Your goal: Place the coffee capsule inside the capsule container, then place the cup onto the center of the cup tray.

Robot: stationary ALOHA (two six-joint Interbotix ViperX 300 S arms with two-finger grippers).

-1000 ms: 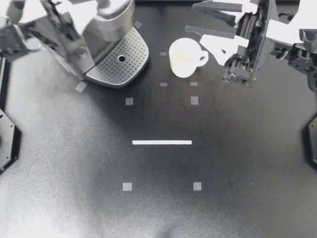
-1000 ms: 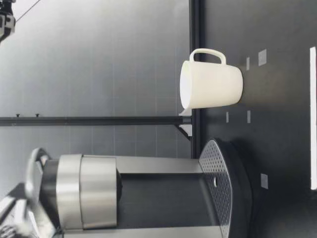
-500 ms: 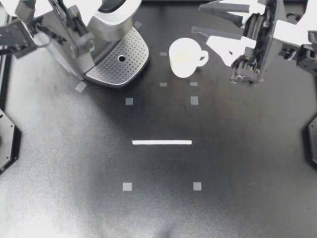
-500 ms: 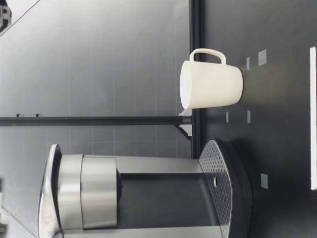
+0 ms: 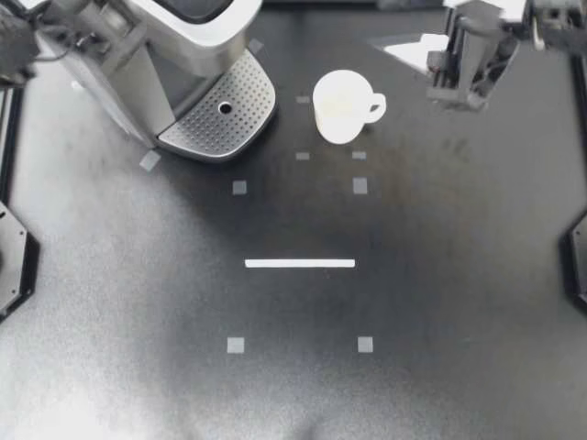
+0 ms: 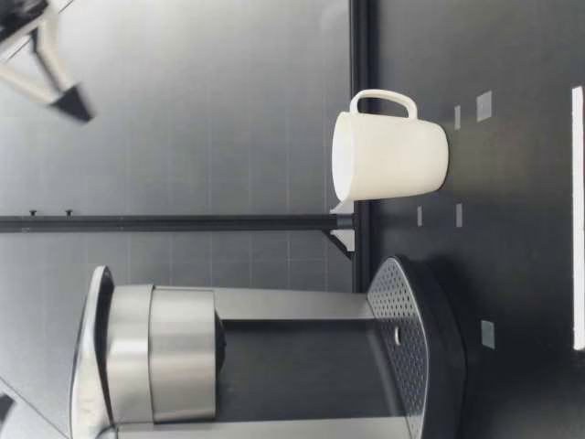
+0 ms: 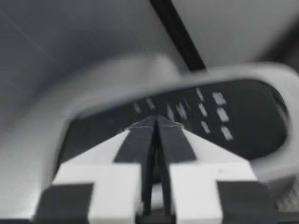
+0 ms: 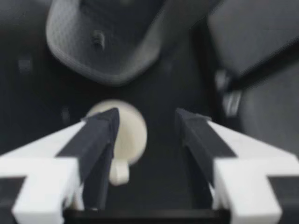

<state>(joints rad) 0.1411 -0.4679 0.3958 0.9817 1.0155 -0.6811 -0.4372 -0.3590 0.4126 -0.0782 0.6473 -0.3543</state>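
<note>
— Any writing you can read from there?
— None I can read; on the dark top panel [image 7: 205, 116] of the coffee machine [image 5: 197, 50] I see rows of pale marks, too blurred to make out; the cup [image 5: 341, 107] beside the machine is plain white; the tape squares [image 5: 239, 187] and the white strip [image 5: 300, 263] on the table [image 5: 459, 321] in front of the machine carry nothing.

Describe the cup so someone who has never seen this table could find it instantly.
Start at the silver coffee machine on the table's left side. Beside its perforated tray stands the cup, upright. It is the only white vessel, its handle pointing away from the machine.
</note>
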